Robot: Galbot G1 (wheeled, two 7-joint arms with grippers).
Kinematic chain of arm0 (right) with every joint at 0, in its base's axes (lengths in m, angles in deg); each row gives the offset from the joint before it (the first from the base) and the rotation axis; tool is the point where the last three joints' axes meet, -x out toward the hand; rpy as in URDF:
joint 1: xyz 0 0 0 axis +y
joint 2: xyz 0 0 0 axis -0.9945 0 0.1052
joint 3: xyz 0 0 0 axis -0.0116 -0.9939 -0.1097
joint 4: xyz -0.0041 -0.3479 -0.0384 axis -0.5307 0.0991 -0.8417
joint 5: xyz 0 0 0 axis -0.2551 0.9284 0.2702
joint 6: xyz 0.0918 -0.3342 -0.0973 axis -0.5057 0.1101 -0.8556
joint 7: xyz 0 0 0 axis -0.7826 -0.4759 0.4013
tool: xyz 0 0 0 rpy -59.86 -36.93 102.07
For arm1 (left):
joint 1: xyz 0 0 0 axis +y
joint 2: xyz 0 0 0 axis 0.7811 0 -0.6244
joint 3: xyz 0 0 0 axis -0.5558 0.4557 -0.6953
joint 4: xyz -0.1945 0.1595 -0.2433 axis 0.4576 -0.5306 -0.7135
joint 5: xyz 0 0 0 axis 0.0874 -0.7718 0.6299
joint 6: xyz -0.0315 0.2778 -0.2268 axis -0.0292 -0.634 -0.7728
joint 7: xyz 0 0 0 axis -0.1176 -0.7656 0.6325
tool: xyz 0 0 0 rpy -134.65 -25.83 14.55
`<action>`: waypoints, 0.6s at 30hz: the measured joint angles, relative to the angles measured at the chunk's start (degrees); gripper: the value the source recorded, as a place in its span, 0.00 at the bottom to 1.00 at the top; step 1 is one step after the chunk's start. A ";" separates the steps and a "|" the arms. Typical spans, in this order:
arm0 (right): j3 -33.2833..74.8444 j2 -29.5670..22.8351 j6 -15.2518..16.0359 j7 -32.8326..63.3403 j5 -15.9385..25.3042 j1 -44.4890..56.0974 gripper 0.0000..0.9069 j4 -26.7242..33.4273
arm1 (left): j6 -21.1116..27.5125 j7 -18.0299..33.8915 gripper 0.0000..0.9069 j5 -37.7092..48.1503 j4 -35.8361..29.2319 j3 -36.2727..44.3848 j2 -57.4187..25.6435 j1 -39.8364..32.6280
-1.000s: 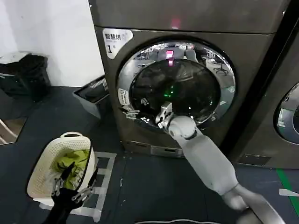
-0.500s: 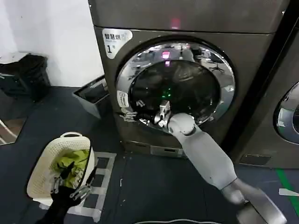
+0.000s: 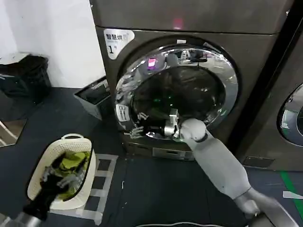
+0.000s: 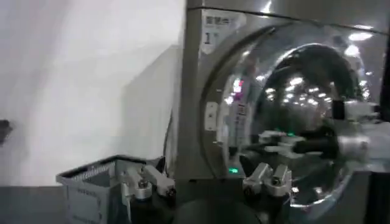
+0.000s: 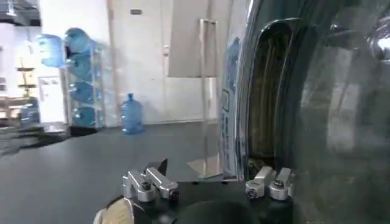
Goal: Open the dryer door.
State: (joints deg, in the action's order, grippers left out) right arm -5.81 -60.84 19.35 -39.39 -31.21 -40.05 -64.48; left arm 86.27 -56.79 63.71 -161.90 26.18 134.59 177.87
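The dryer door (image 3: 180, 90), chrome-rimmed with dark glass, stands slightly ajar on the grey machine with the "1" sticker (image 3: 113, 42); its left edge is swung out from the front. My right gripper (image 3: 138, 128) is at the door's lower left rim. In the right wrist view the right gripper (image 5: 207, 182) is open and the door's edge (image 5: 234, 122) stands between its two fingers. My left gripper (image 3: 61, 179) hangs low over the basket, open. The left wrist view looks past the left gripper (image 4: 206, 181) at the door (image 4: 304, 91).
A white laundry basket (image 3: 40, 165) with green cloth stands on the floor at the left. A grey bin (image 3: 92, 97) sits beside the dryer and a black bag (image 3: 23, 75) against the wall. A neighbouring machine (image 3: 289, 118) is on the right.
The door's left edge has swung outward as my right gripper drew back and lower. My left arm has shifted a little to the left.
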 joint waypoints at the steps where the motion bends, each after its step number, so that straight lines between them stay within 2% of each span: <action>1: 0.17 0.35 -0.20 -0.95 0.01 0.28 1.00 -0.35 | 0.79 0.59 1.00 1.84 0.47 -0.06 -1.60 -0.41; 4: 1.01 1.62 -0.70 -4.66 0.09 1.31 1.00 -1.66 | 0.63 3.23 1.00 7.61 2.45 0.39 -6.40 -1.89; 9: 2.79 3.72 -1.71 -10.83 -0.79 3.28 1.00 -4.03 | 1.44 4.72 1.00 16.76 6.02 2.53 -14.31 -4.82; 15: 5.28 6.36 -2.01 -19.90 0.46 6.97 1.00 -7.42 | 7.19 6.42 1.00 23.74 10.12 5.11 -22.68 -9.53; 18: 6.77 7.34 -2.43 -23.20 1.17 8.96 1.00 -8.36 | 8.09 6.68 1.00 25.50 11.69 6.90 -25.71 -12.03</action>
State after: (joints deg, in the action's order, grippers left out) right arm 0.96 -53.50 16.91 -62.59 -30.04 -31.09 -72.84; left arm 94.36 -50.11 89.21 -150.20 33.08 108.88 165.84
